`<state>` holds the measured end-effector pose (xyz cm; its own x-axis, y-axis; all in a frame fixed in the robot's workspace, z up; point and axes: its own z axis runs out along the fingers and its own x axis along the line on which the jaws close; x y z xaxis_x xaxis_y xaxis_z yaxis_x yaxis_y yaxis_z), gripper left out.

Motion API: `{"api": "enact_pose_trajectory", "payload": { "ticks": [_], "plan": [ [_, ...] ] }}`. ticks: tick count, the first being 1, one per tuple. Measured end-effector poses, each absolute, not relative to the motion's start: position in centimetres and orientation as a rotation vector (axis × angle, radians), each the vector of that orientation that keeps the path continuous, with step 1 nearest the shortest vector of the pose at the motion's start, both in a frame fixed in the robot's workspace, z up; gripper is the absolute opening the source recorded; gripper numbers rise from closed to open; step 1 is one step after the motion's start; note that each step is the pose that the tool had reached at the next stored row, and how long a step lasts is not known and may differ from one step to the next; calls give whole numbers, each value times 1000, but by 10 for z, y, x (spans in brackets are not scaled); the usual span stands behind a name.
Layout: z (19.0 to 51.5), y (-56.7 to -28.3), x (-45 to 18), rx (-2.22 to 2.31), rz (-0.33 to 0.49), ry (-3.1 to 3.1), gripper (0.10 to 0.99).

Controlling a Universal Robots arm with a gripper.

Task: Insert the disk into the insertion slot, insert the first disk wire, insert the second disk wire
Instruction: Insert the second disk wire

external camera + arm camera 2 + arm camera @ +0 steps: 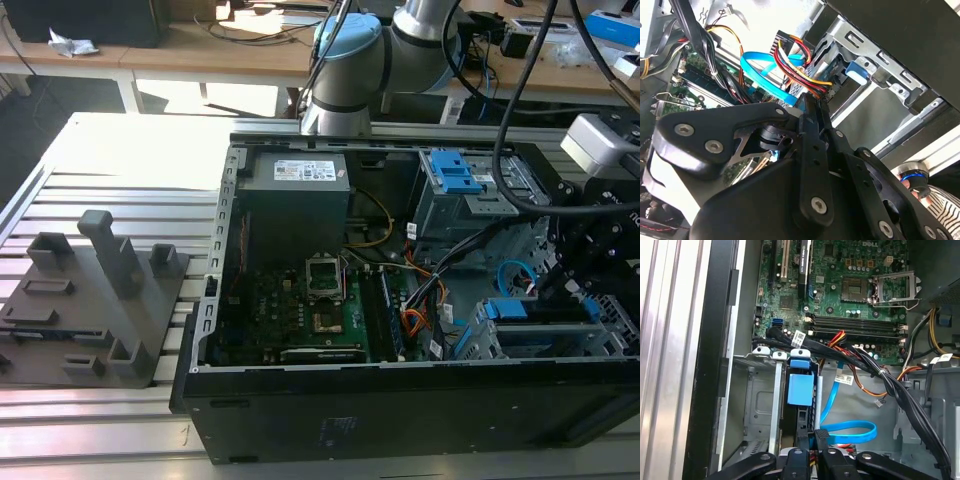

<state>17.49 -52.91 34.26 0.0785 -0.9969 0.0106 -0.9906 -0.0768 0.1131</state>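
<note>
Disk [800,390] sits edge-on inside the insertion slot [760,405], its bright blue carrier tab showing between the grey sheet-metal rails near the case's front wall. In the exterior view the same blue carrier [512,310] lies in the low bay at the exterior view's right end of the open computer case [215,290], below the second cage with blue latches [452,172].

Gripper [812,437] hovers at the rear of the disk, black fingers [821,439] drawn close together; in the second wrist view the fingertips [810,105] meet in a narrow point at the connector end, and I cannot tell whether anything is pinched between them.

Second disk wire [852,432], light-blue and flat, forms a loop just beside the fingertips; in the second wrist view its loop [760,70] curves beside a bundle of red, yellow and black leads [800,65]. First disk wire [867,385] is that multicoloured bundle, with a black connector, beside the fingertips.

Black cable bundle [890,385] runs diagonally from the motherboard [855,300] over the bay. Robot arm [350,60] stands behind the case. Grey fixture block [100,300] rests on the slotted table [130,150], well apart from the case at the exterior view's left.
</note>
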Motion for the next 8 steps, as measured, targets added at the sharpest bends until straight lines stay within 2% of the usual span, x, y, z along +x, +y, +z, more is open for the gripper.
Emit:
{"api": "enact_pose_trajectory", "payload": {
  "ticks": [8],
  "plan": [
    [341, -533, 175, 2237, -103, -2070, 165]
  ]
}}
